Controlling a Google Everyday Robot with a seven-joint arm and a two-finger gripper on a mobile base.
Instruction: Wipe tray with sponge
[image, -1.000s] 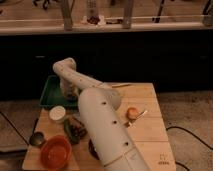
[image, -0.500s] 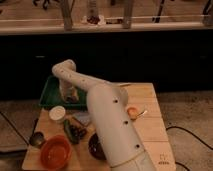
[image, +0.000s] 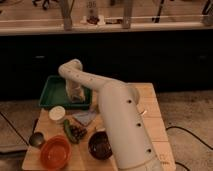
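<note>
The green tray (image: 50, 96) sits at the back left of the wooden table. My white arm rises from the lower right, bends at an elbow above the tray and points down. My gripper (image: 75, 94) is down inside the tray, near its right half, at the tray floor. The sponge is hidden; I cannot see it under or in the gripper.
In front of the tray are a white round cup (image: 57, 114), a grey-blue folded cloth (image: 85, 118), a green lump (image: 67, 130), a dark bowl (image: 100, 145), an orange bowl (image: 54, 152) and a metal scoop (image: 36, 139). A dark counter front stands behind the table.
The big arm link has swung to the right and uncovered the dark bowl. The gripper has stayed down in the tray, shifting only slightly.
</note>
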